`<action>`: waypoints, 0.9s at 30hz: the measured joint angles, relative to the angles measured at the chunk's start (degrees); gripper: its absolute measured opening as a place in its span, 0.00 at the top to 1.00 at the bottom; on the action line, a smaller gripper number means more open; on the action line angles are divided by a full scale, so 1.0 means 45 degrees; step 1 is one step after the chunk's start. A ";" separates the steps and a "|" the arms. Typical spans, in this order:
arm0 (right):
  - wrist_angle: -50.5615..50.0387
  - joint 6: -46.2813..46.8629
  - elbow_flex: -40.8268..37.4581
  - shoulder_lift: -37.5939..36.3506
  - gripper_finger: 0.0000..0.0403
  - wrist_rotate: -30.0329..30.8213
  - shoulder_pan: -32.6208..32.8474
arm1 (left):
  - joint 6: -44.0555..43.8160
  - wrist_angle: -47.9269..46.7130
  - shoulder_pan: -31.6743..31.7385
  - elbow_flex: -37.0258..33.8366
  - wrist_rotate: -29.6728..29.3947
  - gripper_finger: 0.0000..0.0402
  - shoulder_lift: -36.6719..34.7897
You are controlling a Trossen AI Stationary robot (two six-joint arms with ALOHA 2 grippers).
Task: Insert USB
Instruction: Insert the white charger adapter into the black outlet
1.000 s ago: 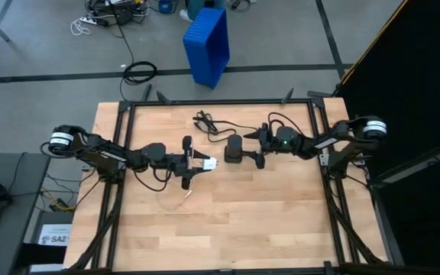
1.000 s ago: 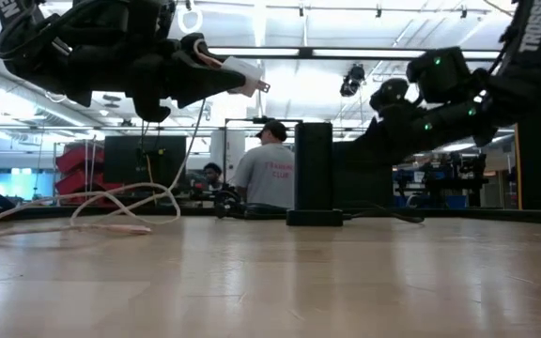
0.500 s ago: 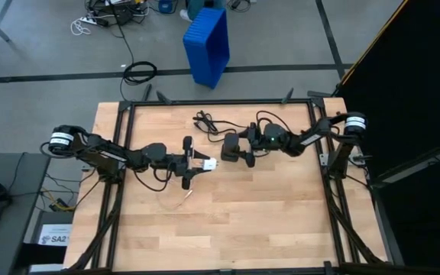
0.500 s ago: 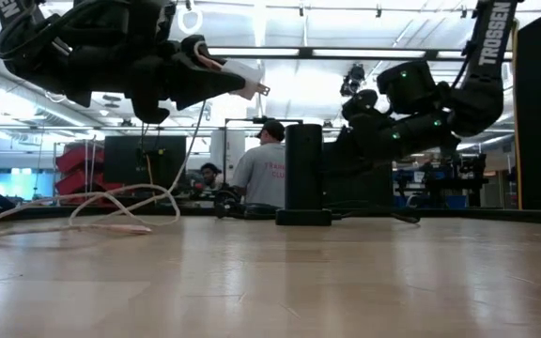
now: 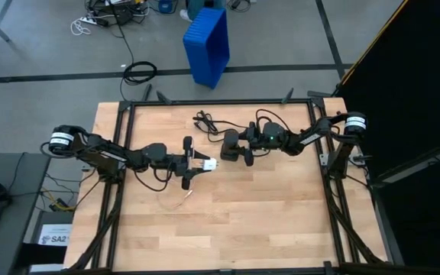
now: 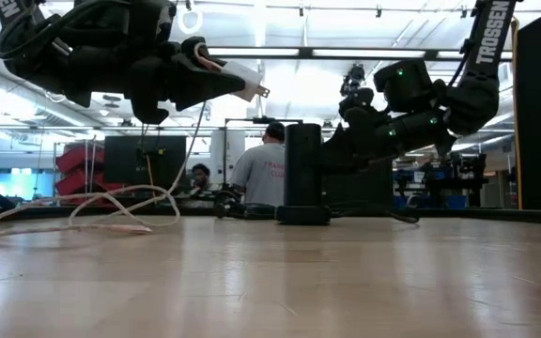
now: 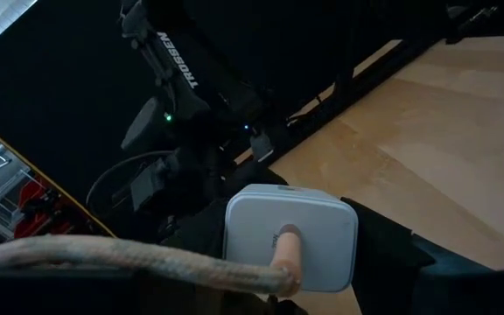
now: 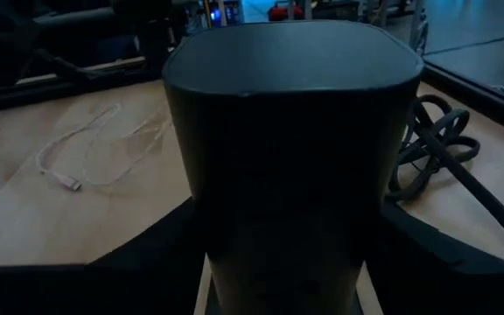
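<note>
A white USB plug (image 5: 207,163) with a pale cable sticks out of my left gripper (image 5: 195,163), which is shut on it, level and left of the table's middle. In the low view the plug (image 6: 240,80) hangs high above the wood, its metal tip toward the black box. The black box (image 5: 230,145) stands upright on its base (image 6: 304,216), and its dark body fills the right wrist view (image 8: 291,131). My right gripper (image 5: 244,147) reaches in from the table's right, a finger on each side of the box. My left gripper pinches the plug's white body (image 6: 216,79) at its cable end, fingers level and coming from the table's left. The plug is lifted clear and points toward the table's right. Its cable (image 6: 111,211) hangs slack onto the wood. My right gripper clasps the box between its two fingers, one on each upright side in its upper half. The fingers come nearly level from the table's right. The box stays upright with its base on the table.
A coiled black cable (image 5: 208,122) lies behind the box, seen also beside it (image 8: 436,149). The pale cable's loose end (image 5: 186,197) lies on the wood. A black metal frame (image 5: 220,101) rims the table. People stand in the room beyond (image 6: 266,174).
My right gripper has moved toward the table's left, up to the black box, and its fingers have closed in on the box's sides. The box has shifted a little toward the left, still upright.
</note>
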 joint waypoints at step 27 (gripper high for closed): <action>0.3662 0.4664 -0.0020 0.0008 0.45 -0.5098 0.1801 | 0.2333 0.1015 -0.1103 0.0000 -0.0759 0.58 0.0000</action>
